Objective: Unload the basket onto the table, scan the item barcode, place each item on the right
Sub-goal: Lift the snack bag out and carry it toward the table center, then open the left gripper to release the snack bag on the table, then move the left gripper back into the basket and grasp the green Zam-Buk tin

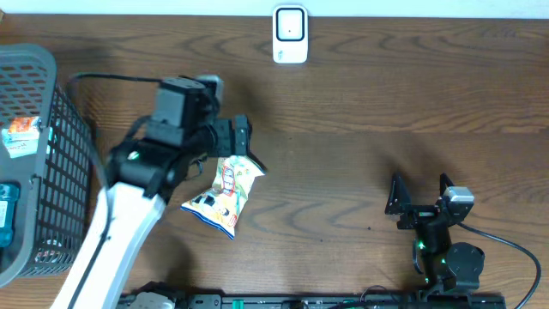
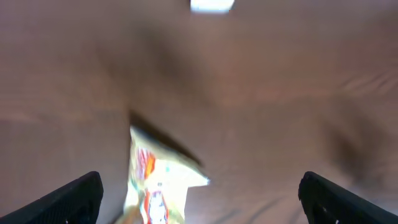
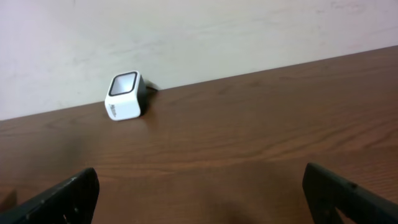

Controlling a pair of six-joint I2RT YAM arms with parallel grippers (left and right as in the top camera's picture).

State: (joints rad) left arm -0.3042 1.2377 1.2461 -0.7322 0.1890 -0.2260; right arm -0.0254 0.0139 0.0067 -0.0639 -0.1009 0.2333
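The item, a yellow-and-white snack bag (image 1: pixel 225 196) with red print, lies on the wooden table left of centre. My left gripper (image 1: pixel 243 141) hovers over the bag's upper end, open. The blurred left wrist view shows the bag (image 2: pixel 158 183) below and left of the middle of the left gripper (image 2: pixel 202 205), touching neither finger. No barcode can be made out. The white scanner (image 1: pixel 290 34) stands at the table's far edge, also visible as the scanner (image 3: pixel 125 96) against the wall. My right gripper (image 1: pixel 420 190) rests open at the front right, and the right gripper (image 3: pixel 202 199) holds nothing.
A grey wire basket (image 1: pixel 47 129) with a few packaged goods stands at the left edge, close to the left arm. A cable runs from the right arm's base along the table's front edge.
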